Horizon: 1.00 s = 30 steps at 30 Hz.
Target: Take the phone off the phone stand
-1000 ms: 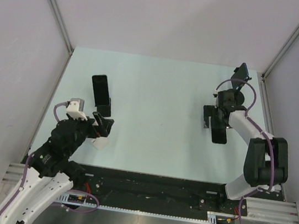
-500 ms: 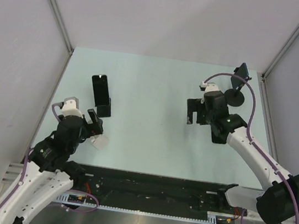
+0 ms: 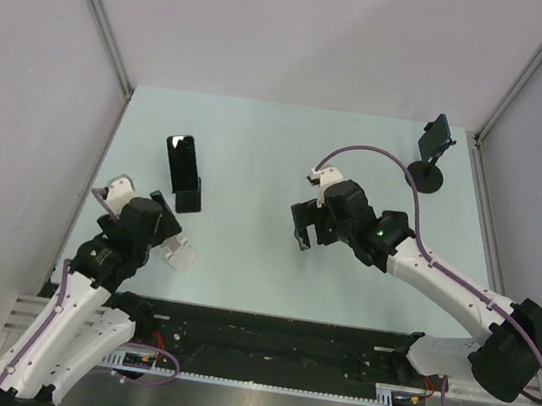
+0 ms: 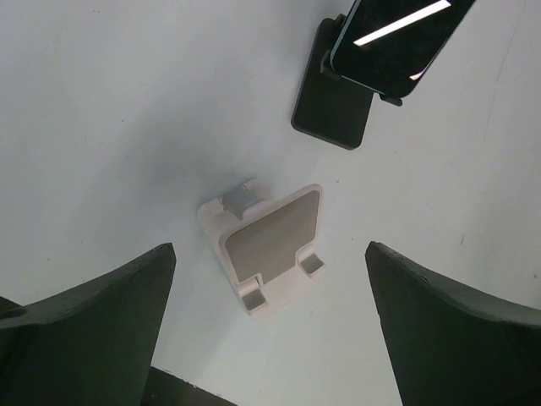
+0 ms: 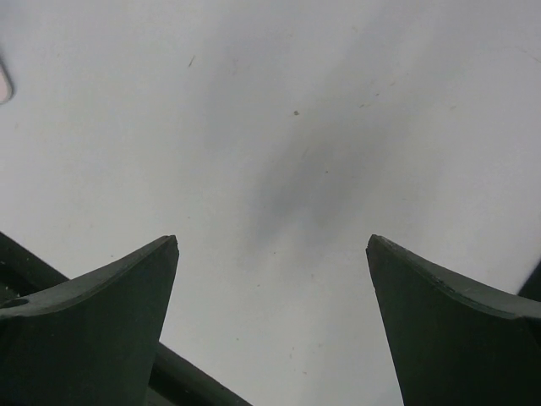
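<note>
Black phone [image 3: 181, 156] propped tilted in black phone stand [image 3: 189, 199], left side; screen seemingly off.

Nothing legible in any view: no lettering, logo, number or sign. The phone [image 4: 397, 38] has a dark screen with only a white glare streak across it, no characters. The black stand [image 4: 331, 106] under it shows no marking that can be made out. The white stand [image 4: 266, 245] on the bench [image 4: 127, 127] has a plain grey pad, unmarked. From above, everything is too small to read.
</note>
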### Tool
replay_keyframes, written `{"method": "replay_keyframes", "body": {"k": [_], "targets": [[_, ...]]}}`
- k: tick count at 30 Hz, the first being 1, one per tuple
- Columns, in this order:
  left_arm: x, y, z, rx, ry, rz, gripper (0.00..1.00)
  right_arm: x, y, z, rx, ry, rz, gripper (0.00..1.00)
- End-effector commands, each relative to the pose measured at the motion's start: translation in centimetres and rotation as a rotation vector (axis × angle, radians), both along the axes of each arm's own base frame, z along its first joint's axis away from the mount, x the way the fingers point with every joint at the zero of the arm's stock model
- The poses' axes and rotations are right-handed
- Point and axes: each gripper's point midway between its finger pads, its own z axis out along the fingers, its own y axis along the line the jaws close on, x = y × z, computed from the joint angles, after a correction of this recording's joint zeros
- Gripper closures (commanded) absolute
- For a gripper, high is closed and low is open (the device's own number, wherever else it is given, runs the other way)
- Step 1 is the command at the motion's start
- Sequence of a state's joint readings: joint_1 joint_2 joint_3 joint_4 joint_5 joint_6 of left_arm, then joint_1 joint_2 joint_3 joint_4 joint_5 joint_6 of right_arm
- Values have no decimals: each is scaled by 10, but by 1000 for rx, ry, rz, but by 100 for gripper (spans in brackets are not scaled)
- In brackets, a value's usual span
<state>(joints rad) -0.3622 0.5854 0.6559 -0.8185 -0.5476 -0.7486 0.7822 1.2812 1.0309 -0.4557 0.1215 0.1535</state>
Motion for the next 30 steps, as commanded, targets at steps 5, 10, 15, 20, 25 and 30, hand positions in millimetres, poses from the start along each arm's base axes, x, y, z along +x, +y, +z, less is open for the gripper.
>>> {"method": "replay_keyframes", "body": {"k": [5, 10, 15, 20, 25, 30], "targets": [[9, 5, -19, -82, 25, 201, 0, -9, 24, -3, 31, -5, 116, 0], [17, 5, -28, -73, 38, 235, 0, -11, 26, -8, 17, 4, 145, 0], [24, -2, -38, -83, 68, 220, 0, -13, 26, -12, 3, 13, 167, 0], [26, -3, -50, -82, 82, 226, 3, -16, 30, -15, 13, 26, 193, 0], [30, -3, -55, -72, 82, 225, 15, -20, 36, -18, 18, 32, 220, 0], [31, -6, -58, -73, 94, 210, 33, -26, 42, -22, 17, 44, 242, 1]]}}
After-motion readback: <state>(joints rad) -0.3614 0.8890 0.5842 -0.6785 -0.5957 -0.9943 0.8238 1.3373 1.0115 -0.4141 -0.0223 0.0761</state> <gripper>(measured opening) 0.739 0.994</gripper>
